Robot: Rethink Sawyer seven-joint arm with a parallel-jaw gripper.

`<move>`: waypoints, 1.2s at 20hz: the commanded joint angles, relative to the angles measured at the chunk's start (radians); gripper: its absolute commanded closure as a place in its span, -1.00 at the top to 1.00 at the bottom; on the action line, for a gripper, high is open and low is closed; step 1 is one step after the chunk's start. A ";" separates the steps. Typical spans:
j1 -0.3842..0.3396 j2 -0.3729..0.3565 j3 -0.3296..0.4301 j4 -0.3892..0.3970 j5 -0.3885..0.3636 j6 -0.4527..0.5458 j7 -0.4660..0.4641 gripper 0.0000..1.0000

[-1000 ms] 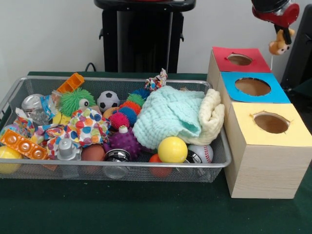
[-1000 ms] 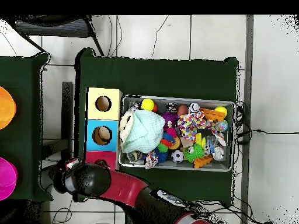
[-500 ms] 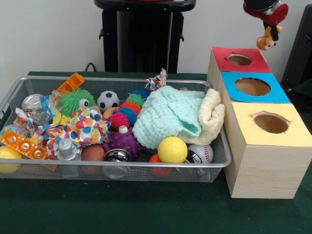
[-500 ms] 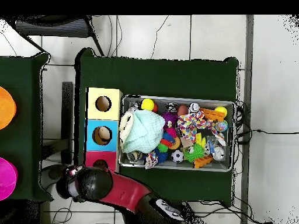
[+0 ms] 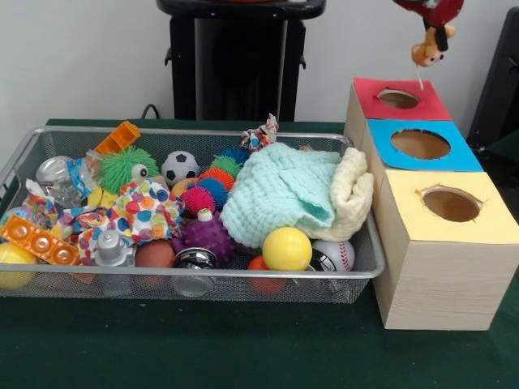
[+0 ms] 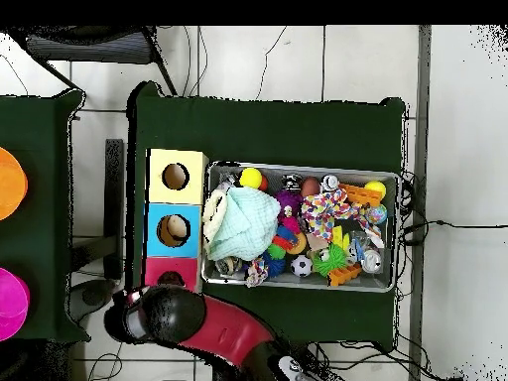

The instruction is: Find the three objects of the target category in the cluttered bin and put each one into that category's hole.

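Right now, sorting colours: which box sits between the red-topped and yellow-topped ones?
The blue-topped box, between the red-topped box and yellow-topped box; both views show it.

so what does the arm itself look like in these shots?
Overhead: a thick arm with glossy red shells, black rounded joint housings and a pale marking near its base. Front view shows only the red and black end at the top edge. No cables on it can be made out.
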 commanded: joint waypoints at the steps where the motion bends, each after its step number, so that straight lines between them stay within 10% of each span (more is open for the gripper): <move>1: -0.036 -0.022 -0.064 -0.097 -0.012 0.060 0.098 -1.00; 24: -0.148 0.212 0.079 -0.122 -0.031 -0.227 0.029 -1.00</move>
